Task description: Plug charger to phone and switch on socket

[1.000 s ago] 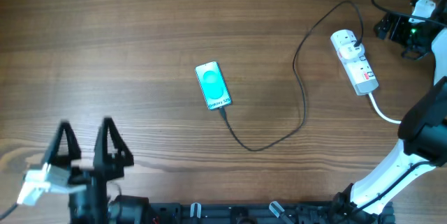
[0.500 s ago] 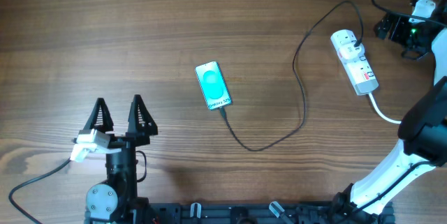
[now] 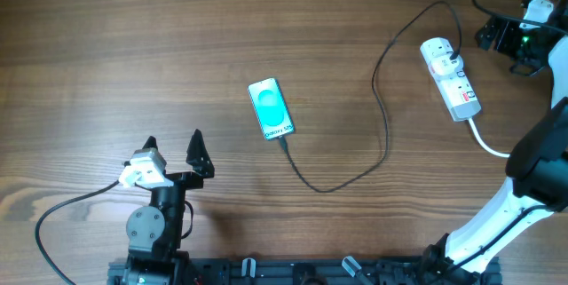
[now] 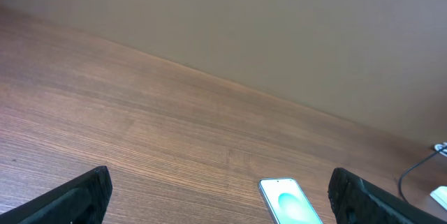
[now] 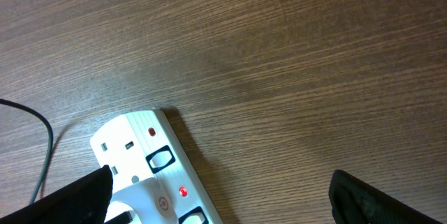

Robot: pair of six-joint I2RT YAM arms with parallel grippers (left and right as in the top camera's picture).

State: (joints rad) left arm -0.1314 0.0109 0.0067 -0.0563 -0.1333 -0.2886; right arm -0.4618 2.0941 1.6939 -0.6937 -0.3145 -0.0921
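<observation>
Phone point(image 3: 270, 107) is the landmark: the left gripper point(image 3: 173, 138) hovers near it, on its left and closer to the robot's base. The jaws are spread wide with nothing between them. In the left wrist view the phone's cyan screen sits low between the two dark fingers point(image 4: 77, 199), flat on the wooden table point(image 3: 177, 36).

The black charger cable point(image 3: 383, 125) meets the phone's nearer short edge, the one by the white text strip. From there it loops toward the robot, swings right of the phone and climbs away to the white power strip point(image 3: 451, 79). A white plug sits in one of the strip's outlets.

The strip lies well to the phone's right and slightly farther from the robot. Its thick white cord point(image 3: 486, 143) trails from the nearer end.

Beyond the strip from the phone, the right gripper point(image 5: 220, 182) hangs to the right of the strip's rounded far end. Its jaws are spread wide and grasp nothing. In the right wrist view two small red lights point(image 5: 152, 132) show beside black rocker switches.
</observation>
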